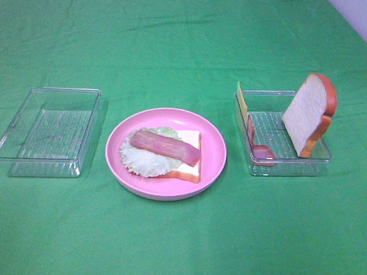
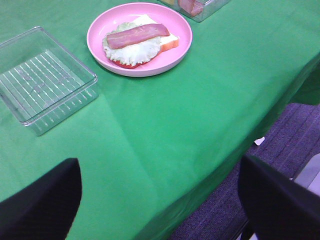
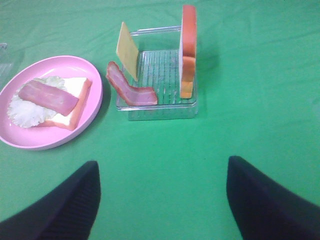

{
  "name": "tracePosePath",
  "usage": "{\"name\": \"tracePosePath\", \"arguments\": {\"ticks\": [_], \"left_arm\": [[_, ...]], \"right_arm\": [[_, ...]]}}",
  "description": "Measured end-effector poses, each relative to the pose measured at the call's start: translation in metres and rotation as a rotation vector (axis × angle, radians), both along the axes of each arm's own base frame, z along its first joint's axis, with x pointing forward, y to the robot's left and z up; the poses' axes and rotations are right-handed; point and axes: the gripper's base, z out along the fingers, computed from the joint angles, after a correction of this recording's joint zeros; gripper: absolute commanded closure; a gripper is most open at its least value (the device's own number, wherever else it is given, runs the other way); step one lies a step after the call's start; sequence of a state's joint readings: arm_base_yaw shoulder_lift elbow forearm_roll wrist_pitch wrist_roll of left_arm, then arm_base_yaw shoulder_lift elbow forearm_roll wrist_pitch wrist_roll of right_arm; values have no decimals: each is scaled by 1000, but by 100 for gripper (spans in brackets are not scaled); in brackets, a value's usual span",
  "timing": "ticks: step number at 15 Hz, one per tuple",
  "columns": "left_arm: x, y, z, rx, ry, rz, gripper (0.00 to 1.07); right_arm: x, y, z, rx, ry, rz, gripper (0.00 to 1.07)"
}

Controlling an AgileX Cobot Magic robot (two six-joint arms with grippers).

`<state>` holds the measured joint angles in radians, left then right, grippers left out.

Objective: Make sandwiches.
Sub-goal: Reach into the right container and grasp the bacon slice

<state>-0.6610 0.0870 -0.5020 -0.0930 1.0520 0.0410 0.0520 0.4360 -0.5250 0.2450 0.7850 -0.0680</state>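
Note:
A part-built sandwich lies on the pink plate (image 1: 215, 146): a white bread slice (image 1: 189, 158), pale lettuce (image 1: 143, 160) and a bacon strip (image 1: 165, 146) on top. In the right clear tray (image 1: 282, 162) a second bread slice (image 1: 308, 113) leans upright, a yellow cheese slice (image 1: 240, 99) stands against the left wall, and another bacon strip (image 1: 258, 148) rests beside it. Neither gripper shows in the high view. My left gripper (image 2: 159, 167) is open over the green cloth, well short of the plate (image 2: 182, 47). Short of the tray (image 3: 160, 107), my right gripper (image 3: 162, 165) is open and holds nothing.
An empty clear tray (image 1: 48, 131) sits left of the plate, also seen as the empty tray (image 2: 45, 82) in the left wrist view. A green cloth covers the table; its edge drops to a dark floor (image 2: 285, 145) near my left gripper.

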Motion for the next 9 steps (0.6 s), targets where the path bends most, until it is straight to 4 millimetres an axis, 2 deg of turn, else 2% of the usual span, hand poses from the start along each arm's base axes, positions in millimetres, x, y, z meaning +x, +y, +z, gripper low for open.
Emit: {"name": "tracePosePath", "arguments": {"ticks": [1,4,5,9], "left_arm": [[0,0,0,0,0,2,26],[0,0,0,2,-1,5,26],[0,0,0,2,-1,5,26],[-8,7,0,-38,-53,6,26]], "right_arm": [[32,7,-8,57,104,21,39],[82,18,-10,90,229,123,39],[91,20,-9,95,248,142,39],[151,30,-7,115,386,241,39]]}}
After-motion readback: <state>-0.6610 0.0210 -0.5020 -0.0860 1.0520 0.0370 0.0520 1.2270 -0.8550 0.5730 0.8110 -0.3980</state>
